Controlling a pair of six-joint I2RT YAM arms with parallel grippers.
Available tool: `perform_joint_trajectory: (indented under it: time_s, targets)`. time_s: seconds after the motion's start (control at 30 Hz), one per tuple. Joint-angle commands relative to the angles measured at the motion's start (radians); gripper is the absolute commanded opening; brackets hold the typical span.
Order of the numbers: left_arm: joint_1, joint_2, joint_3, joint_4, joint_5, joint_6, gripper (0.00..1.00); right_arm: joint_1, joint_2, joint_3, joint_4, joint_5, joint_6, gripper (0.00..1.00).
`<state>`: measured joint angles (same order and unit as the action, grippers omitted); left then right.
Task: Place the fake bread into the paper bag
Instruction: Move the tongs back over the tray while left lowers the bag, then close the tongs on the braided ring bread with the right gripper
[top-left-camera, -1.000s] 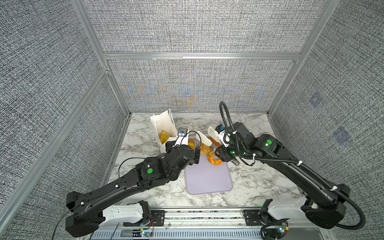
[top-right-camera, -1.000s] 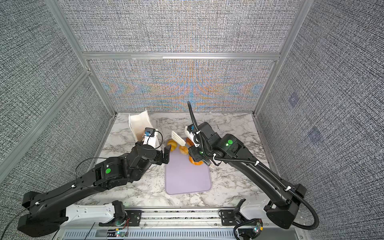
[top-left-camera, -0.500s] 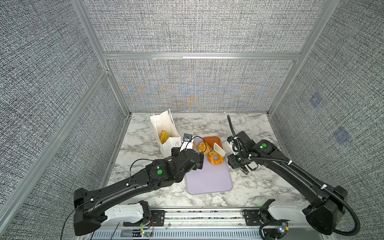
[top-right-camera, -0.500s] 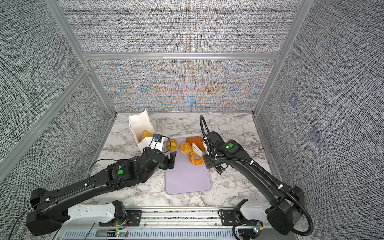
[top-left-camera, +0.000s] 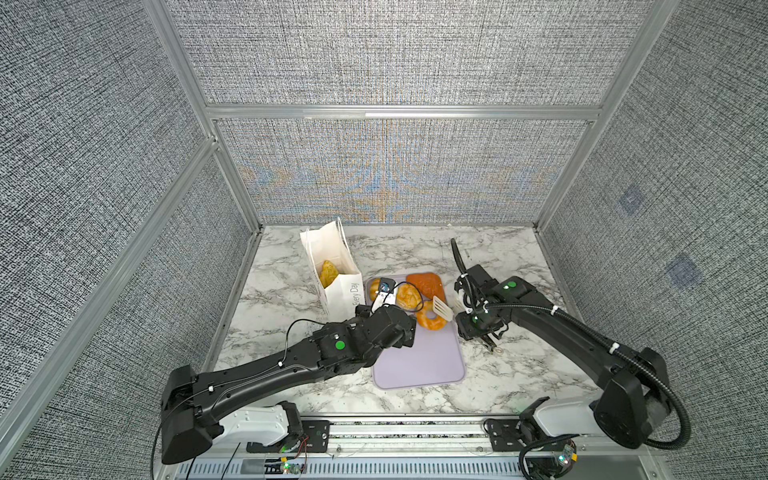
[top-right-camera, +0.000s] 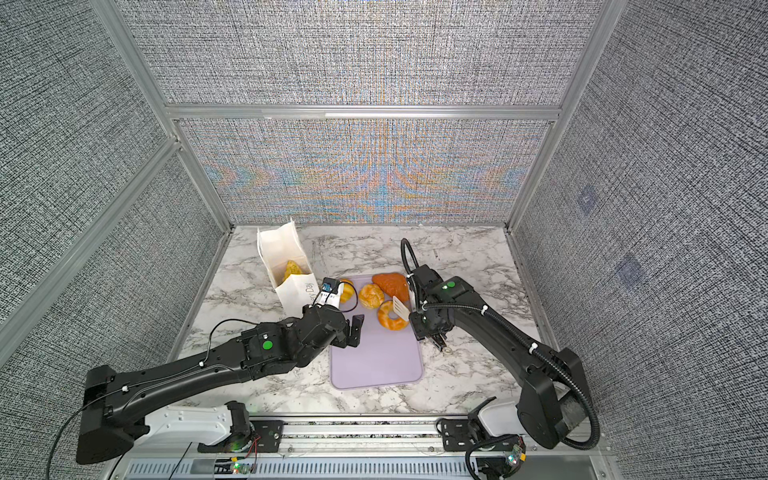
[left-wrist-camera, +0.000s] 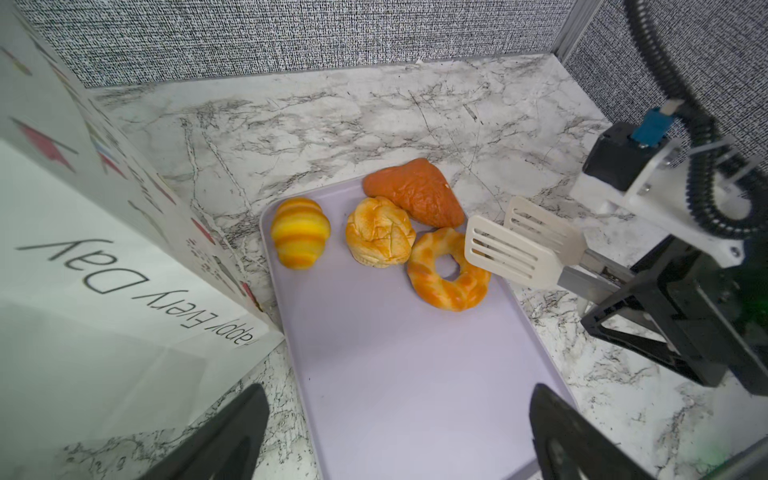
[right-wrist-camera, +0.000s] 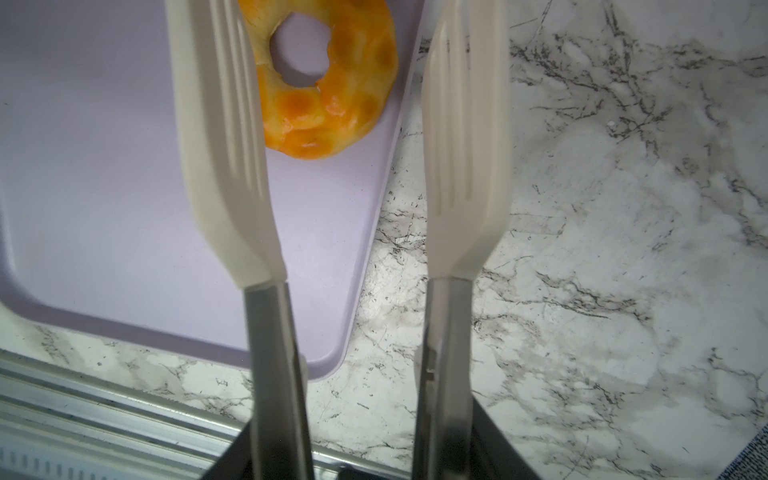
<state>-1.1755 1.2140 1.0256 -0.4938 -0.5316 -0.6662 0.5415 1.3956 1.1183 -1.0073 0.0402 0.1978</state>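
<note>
The white paper bag (top-left-camera: 332, 266) (top-right-camera: 286, 266) stands open at the back left with one golden piece of fake bread (top-left-camera: 328, 272) inside. On the lilac tray (left-wrist-camera: 395, 353) lie a striped croissant (left-wrist-camera: 300, 232), a round bun (left-wrist-camera: 380, 237), a ring doughnut (left-wrist-camera: 432, 286) (right-wrist-camera: 332, 112) and a reddish wedge (left-wrist-camera: 415, 193). My left gripper (left-wrist-camera: 397, 399) is open over the tray's bare near half. My right gripper (right-wrist-camera: 361, 449) is shut on white-bladed tongs (left-wrist-camera: 511, 253). The blades stand apart beside the doughnut with nothing between them.
The tray's right rim (right-wrist-camera: 374, 208) runs under the tongs, and marble table (right-wrist-camera: 623, 208) lies beyond it. The bag's lettered side (left-wrist-camera: 83, 291) stands close to the left of my left gripper. Grey fabric walls (top-left-camera: 395, 174) enclose the table, and a metal rail (top-left-camera: 415, 428) runs along the front.
My left arm has drawn back from the bag to the tray's near half. The right arm has pulled the tongs rightward off the pastries, which now show uncovered.
</note>
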Motion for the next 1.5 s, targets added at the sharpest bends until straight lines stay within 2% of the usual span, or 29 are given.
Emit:
perform_joint_trajectory:
  time_s: [0.0, 0.77, 1.1, 1.47]
  targets:
    - [0.000, 0.005, -0.014, 0.058, 0.021, -0.015, 0.99, -0.005, 0.015, 0.000, 0.006, -0.007, -0.004, 0.53]
    - [0.018, 0.057, -0.031, 0.073, 0.038, -0.038, 0.99, 0.014, 0.106, 0.021, 0.010, 0.006, -0.029, 0.47]
    - [0.020, 0.062, -0.028, 0.062, 0.040, -0.037, 0.99, 0.081, 0.134, 0.038, 0.003, 0.012, -0.040, 0.43]
    - [0.019, 0.008, -0.064, 0.058, 0.021, -0.060, 0.99, 0.137, 0.073, 0.037, -0.054, 0.000, -0.026, 0.40]
